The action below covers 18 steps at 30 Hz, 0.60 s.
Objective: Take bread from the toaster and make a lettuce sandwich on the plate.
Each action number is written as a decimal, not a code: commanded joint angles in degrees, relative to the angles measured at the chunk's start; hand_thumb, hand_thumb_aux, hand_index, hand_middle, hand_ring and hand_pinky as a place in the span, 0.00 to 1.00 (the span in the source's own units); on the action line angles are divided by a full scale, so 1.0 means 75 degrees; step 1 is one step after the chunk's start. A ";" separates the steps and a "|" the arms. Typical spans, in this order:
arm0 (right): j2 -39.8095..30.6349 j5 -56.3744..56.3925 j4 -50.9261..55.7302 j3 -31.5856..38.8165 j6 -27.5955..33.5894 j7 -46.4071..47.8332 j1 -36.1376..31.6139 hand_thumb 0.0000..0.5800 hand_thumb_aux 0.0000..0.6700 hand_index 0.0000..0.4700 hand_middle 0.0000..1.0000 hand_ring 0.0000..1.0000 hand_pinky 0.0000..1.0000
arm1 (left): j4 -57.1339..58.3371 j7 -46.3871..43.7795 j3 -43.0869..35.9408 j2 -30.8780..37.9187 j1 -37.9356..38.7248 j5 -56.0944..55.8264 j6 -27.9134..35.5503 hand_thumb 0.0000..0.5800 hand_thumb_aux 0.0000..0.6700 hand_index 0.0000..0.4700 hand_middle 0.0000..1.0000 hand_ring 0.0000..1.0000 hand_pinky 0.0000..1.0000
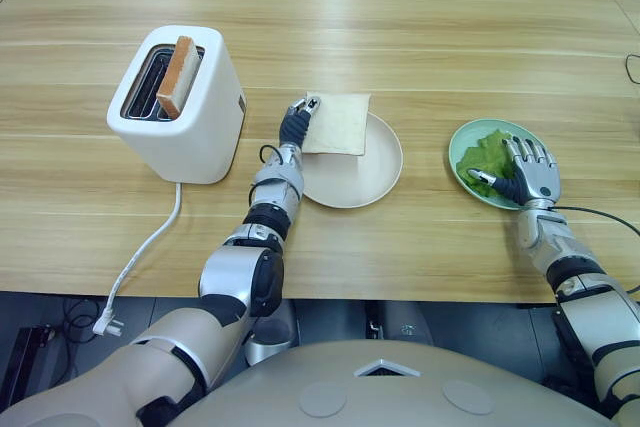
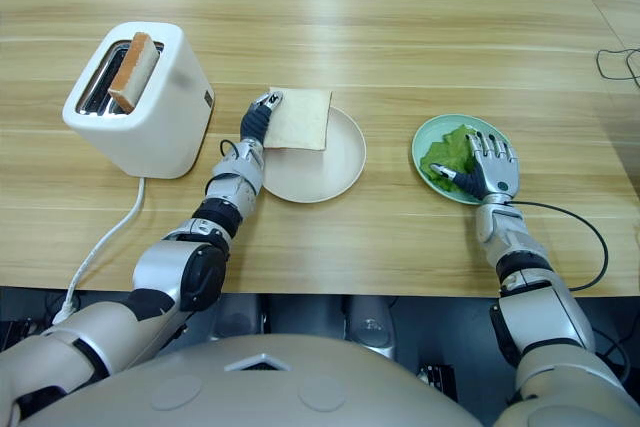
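The bread slice point(image 1: 338, 123) was near the middle of the frame, flat and square, pale and soft-looking with a thin tan crust. It was held above the upper left rim of the round cream plate point(image 1: 367, 183), and part of it hung past the rim over the desk point(image 1: 420, 27). The left hand point(image 1: 297, 123) was just left of the slice, and its dark fingers pinched the slice's left edge.

The lettuce point(image 1: 480, 155) lay to the right of the plate, in a small green dish point(image 1: 470, 129). It was a crinkly, floppy leaf. The right hand point(image 1: 528, 175) hung over the lower right part of that dish with its fingers spread wide and holding nothing. Its thumb looked very close to the leaf, but I could not tell if it touched. This hand was much nearer to the lettuce than the left hand, so I think it should pick up the leaf. The leaf then has to go left, onto the bread.

The white toaster point(image 1: 200, 137) stood in the upper left, smooth and boxy, with a white cord point(image 1: 140, 252) running down the desk. The other slice point(image 1: 180, 75) stuck up out of its slot, standing on edge, with its long side pointing away from the robot. The desk was light wood with long stripes.
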 commanded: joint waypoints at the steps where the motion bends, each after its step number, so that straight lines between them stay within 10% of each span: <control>1: -0.0063 0.0056 -0.0105 0.0170 0.0065 -0.0015 0.0136 0.28 0.15 0.15 0.00 0.00 0.00 | 0.0241 -0.0022 0.0025 -0.0034 -0.0064 0.0064 0.0238 0.56 0.34 0.33 0.83 0.83 0.83; 3: -0.0055 0.0090 -0.0122 0.0204 0.0083 -0.0021 0.0133 0.64 0.40 0.39 0.00 0.00 0.00 | 0.0257 -0.0039 0.0016 -0.0028 -0.0056 0.0085 0.0262 0.00 0.00 0.00 0.77 0.77 0.77; 4: -0.0051 0.0113 -0.0133 0.0214 0.0083 -0.0027 0.0137 0.78 0.53 0.52 0.00 0.00 0.00 | 0.0253 -0.0055 0.0011 -0.0026 -0.0051 0.0091 0.0271 0.00 0.00 0.00 0.72 0.72 0.72; 9: -0.0040 0.0223 -0.0225 0.0222 0.0094 -0.0094 0.0164 0.87 0.64 0.62 0.00 0.00 0.00 | 0.0144 -0.0112 -0.0021 -0.0013 0.0006 0.0158 0.0237 0.00 0.00 0.00 0.61 0.61 0.61; 13: -0.0047 0.0331 -0.0294 0.0195 0.0071 -0.0265 0.0149 1.00 0.99 0.97 0.00 0.00 0.00 | -0.0067 -0.0072 -0.0131 -0.0005 0.0085 0.0305 0.0025 0.00 0.00 0.00 0.50 0.50 0.50; 18: -0.0076 0.0453 -0.0430 0.0137 -0.0009 -0.0536 0.0146 1.00 1.00 0.98 0.00 0.00 0.00 | -0.0430 -0.0025 -0.0296 -0.0069 0.0242 0.0571 -0.0250 0.00 0.00 0.00 0.40 0.40 0.40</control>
